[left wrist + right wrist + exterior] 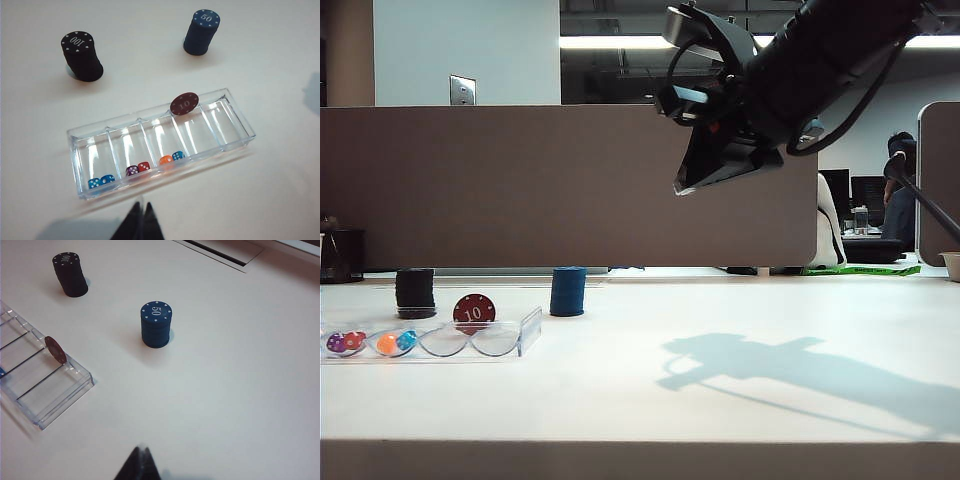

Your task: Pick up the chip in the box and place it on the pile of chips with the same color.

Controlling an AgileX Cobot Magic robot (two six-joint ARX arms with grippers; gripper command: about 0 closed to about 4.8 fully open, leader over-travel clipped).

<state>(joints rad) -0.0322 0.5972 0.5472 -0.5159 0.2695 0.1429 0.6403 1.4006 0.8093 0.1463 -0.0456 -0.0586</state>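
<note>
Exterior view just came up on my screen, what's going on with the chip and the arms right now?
Nothing is held yet. The red chip stands on edge in the clear box, leaning on its far wall. The right gripper hangs high over the table, jaws together, and the left gripper hangs above the box's near side, also closed. Only black and blue stacks show.

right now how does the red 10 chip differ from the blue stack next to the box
The red chip is a single chip standing on edge in the box; the blue stack is many chips lying flat on the table. The chip is marked 10, the stack's top 50. Both are round, with white numbers.
</note>
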